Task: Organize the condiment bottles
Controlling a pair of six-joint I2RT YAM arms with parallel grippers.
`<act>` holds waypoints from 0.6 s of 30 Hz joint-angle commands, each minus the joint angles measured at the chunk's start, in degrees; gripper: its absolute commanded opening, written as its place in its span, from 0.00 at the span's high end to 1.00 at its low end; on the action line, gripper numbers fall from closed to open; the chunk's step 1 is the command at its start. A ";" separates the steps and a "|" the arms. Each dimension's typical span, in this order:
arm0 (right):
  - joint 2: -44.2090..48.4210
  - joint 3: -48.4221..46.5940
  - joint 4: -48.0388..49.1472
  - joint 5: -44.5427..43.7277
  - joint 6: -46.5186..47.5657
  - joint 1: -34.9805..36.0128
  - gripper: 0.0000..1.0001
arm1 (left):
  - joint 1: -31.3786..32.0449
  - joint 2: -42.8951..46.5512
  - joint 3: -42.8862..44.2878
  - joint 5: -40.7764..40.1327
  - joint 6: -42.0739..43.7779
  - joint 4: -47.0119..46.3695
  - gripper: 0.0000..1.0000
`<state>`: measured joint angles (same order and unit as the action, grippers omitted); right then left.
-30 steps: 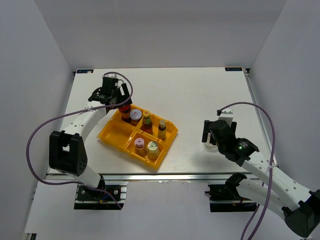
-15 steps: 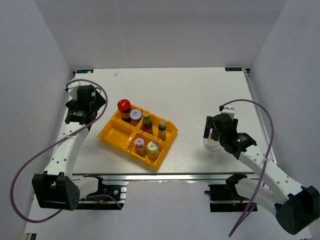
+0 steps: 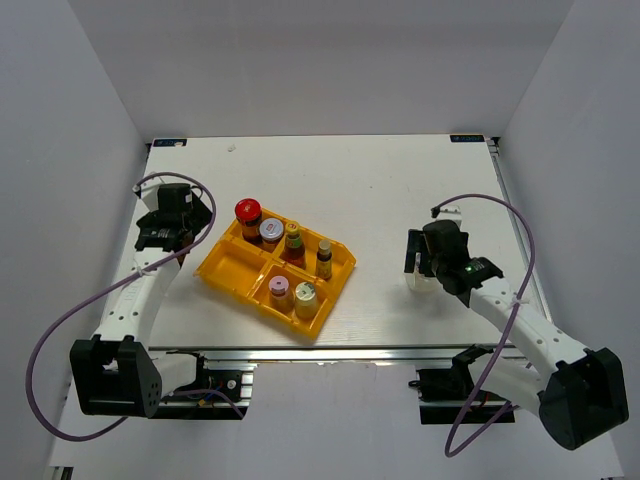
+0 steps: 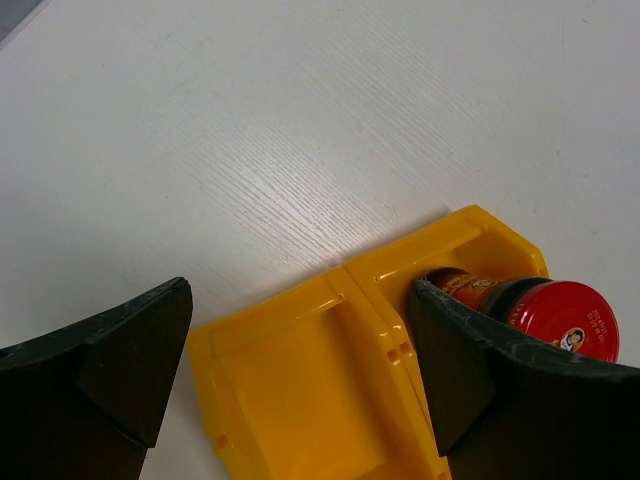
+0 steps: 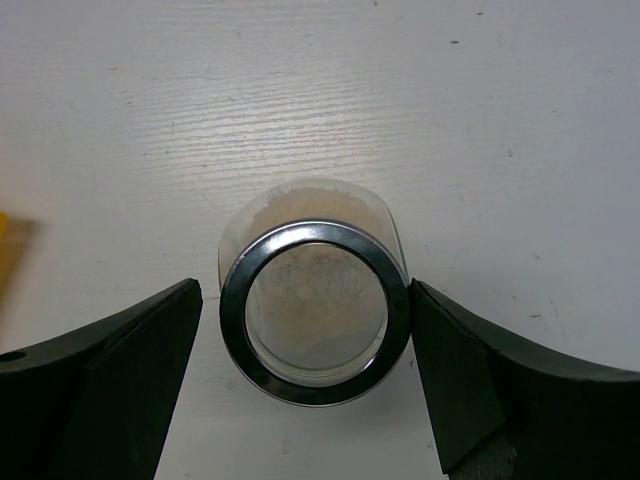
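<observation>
Six condiment bottles stand in the yellow tray (image 3: 228, 268). They are a red-capped jar (image 3: 248, 210), a silver-purple-capped jar (image 3: 271, 230), two slim bottles (image 3: 293, 239) (image 3: 324, 256), a pink-capped one (image 3: 279, 288) and a pale-green-capped one (image 3: 305, 293). My left gripper (image 3: 193, 222) is open and empty, just left of the tray. In the left wrist view it (image 4: 300, 300) frames an empty tray compartment (image 4: 300, 400), with the red-capped jar (image 4: 565, 318) behind the right finger. My right gripper (image 3: 422, 264) is open astride the wide clear glass jar (image 5: 315, 310), which stands upright on the table (image 3: 418, 286).
White walls enclose the white table (image 3: 380, 190) at the back and both sides. The tray's near-left compartment holds nothing. Purple cables loop off both arms.
My left gripper has let go of the red-capped jar in the tray's back corner and drawn back to the left of the tray. My right gripper has shifted slightly forward over the glass jar.
</observation>
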<state>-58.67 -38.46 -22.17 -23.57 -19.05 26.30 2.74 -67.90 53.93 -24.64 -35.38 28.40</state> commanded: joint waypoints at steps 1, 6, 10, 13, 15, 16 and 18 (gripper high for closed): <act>-0.30 -0.30 2.31 0.81 0.68 -0.64 0.12 | -0.37 0.66 -0.84 0.82 0.13 -1.33 0.02; -1.62 -0.13 3.19 0.19 0.77 -1.08 0.18 | -0.46 0.75 -1.37 1.00 0.48 -1.86 0.02; -3.11 -0.30 3.98 0.28 1.47 -1.26 0.18 | -0.46 1.28 -1.72 1.44 0.66 -2.39 0.02; -3.29 -0.65 3.89 0.46 1.65 -1.26 0.28 | -0.54 1.54 -2.08 2.05 1.01 -3.00 0.02; -2.94 -0.39 4.15 0.72 1.82 -1.26 0.40 | -0.46 1.54 -2.25 2.58 1.19 -3.18 0.02; -2.41 -0.39 4.24 0.63 1.91 -1.26 0.45 | -0.46 1.37 -2.34 2.76 1.19 -3.18 0.02; -1.89 -0.39 4.24 0.72 2.26 -1.34 0.54 | -0.46 1.28 -2.43 3.02 1.19 -3.27 0.02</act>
<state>-61.69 -38.46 -19.86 -23.11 -17.76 25.19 2.68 -67.92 52.16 -22.76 -34.72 26.39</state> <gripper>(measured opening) 0.757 0.982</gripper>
